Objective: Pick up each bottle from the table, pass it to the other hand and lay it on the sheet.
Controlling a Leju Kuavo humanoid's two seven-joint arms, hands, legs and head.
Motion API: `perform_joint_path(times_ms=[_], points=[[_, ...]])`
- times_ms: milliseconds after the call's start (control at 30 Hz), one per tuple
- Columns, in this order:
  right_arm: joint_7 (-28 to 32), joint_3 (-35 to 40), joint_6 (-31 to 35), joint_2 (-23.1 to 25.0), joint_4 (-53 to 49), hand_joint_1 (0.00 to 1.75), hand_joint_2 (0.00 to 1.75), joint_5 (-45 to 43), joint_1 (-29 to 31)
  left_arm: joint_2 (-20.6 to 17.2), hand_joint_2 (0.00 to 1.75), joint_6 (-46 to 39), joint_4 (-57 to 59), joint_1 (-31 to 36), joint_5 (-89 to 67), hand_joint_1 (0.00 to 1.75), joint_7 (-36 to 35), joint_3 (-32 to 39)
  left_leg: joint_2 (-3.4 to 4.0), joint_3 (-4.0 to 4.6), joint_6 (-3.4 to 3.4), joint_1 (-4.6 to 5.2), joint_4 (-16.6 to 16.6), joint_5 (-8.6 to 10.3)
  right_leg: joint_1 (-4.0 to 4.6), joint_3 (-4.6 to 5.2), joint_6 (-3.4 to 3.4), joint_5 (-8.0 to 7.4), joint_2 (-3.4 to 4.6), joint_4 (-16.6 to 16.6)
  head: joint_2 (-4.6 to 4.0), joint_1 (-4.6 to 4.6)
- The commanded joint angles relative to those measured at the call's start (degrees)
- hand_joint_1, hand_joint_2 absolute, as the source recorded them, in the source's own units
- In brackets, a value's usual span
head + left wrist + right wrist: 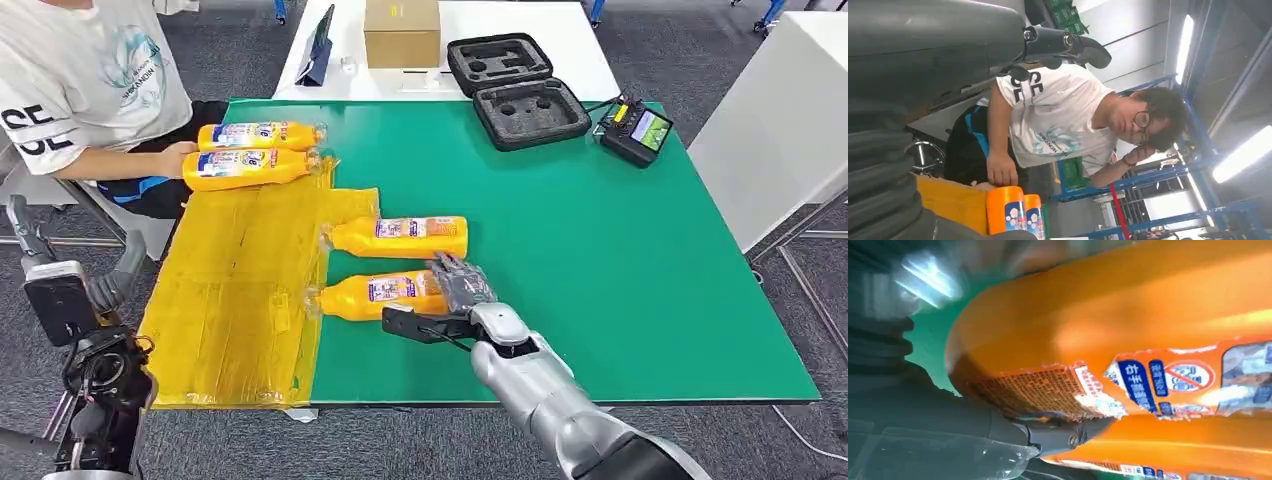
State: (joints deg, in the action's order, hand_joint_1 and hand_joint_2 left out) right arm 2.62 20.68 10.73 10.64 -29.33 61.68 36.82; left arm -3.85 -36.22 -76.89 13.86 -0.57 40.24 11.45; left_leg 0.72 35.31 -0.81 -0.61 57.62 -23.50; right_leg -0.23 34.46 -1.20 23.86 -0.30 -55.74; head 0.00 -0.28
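Head view: green mat (600, 260) as landmark.

Item, my right hand (455, 300): over the mat's near-left part, fingers across the base end of the nearest bottle (380, 294), thumb alongside its far side. The right wrist view shows the thumb against the label; I cannot tell whether the grasp is closed.

Item, second bottle (400, 237): lying on the mat just beyond the nearest one, neck toward the yellow sheet (235, 300).

Item, yellow sheet: covering the mat's left edge.

Item, two further bottles (255, 152): at the mat's far-left corner, a person's hand (178, 158) touching them.

Item, my left hand (1068, 45): raised off the mat's left side; I cannot tell how its fingers stand.

Item, black case (515, 90): open, at the mat's far edge.
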Motion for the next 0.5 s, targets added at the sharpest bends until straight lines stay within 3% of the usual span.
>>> perform_joint_path(times_ms=[33,67,367,400,433,467,500], points=[[3.0,-1.4,-1.9,0.6,5.2,1.64,1.75,-3.9,0.2,1.2,1.75,0.9,6.2,3.7,1.2,0.0,-0.2,0.6,-0.22,-0.21,0.02,-0.01,-0.1,-0.01,0.01,-0.27,0.02,0.07,-0.16,0.1,0.0,0.0],[3.2,-1.5,-1.9,0.7,5.1,1.73,1.75,-4.2,0.1,1.2,1.75,1.0,6.3,3.7,1.2,0.0,-0.2,0.6,-0.19,-0.2,0.02,-0.02,-0.1,-0.01,0.01,-0.25,0.02,0.06,-0.14,0.1,0.0,0.0],[6.7,-2.4,-2.2,0.8,3.6,1.75,1.75,-8.1,-0.6,1.5,1.75,1.7,7.3,4.2,2.0,0.0,-0.2,0.9,-0.2,-0.27,0.02,-0.01,-0.1,-0.03,0.0,-0.32,0.02,0.09,-0.14,0.1,0.0,0.0],[11.0,-4.0,-2.8,1.1,2.3,1.75,1.75,-12.0,-1.3,1.8,1.75,2.6,7.8,4.3,3.1,0.0,-0.2,1.1,-0.18,-0.24,0.02,-0.02,-0.1,-0.02,0.01,-0.29,0.02,0.07,-0.12,0.1,0.0,0.02],[11.0,-4.0,-2.8,1.1,2.3,1.75,1.75,-12.0,-1.3,1.8,1.75,2.6,7.8,4.3,3.1,0.0,-0.2,1.1,-0.21,-0.28,0.02,0.0,-0.1,-0.02,0.0,-0.32,0.02,0.09,-0.14,0.1,0.0,0.0],[17.1,-5.9,-3.2,1.6,0.3,1.75,1.75,-16.8,-2.4,2.0,1.75,4.0,8.2,4.3,4.5,0.0,-0.2,1.2,-0.18,-0.24,0.02,-0.01,-0.1,-0.01,0.0,-0.27,0.02,0.07,-0.12,0.1,0.0,0.0],[17.1,-5.9,-3.2,1.6,0.3,1.75,1.75,-16.8,-2.4,2.0,1.75,4.0,8.2,4.3,4.5,0.0,-0.2,1.2,-0.23,-0.31,0.03,-0.01,-0.1,-0.02,0.01,-0.36,0.03,0.09,-0.15,0.1,0.0,0.02]])
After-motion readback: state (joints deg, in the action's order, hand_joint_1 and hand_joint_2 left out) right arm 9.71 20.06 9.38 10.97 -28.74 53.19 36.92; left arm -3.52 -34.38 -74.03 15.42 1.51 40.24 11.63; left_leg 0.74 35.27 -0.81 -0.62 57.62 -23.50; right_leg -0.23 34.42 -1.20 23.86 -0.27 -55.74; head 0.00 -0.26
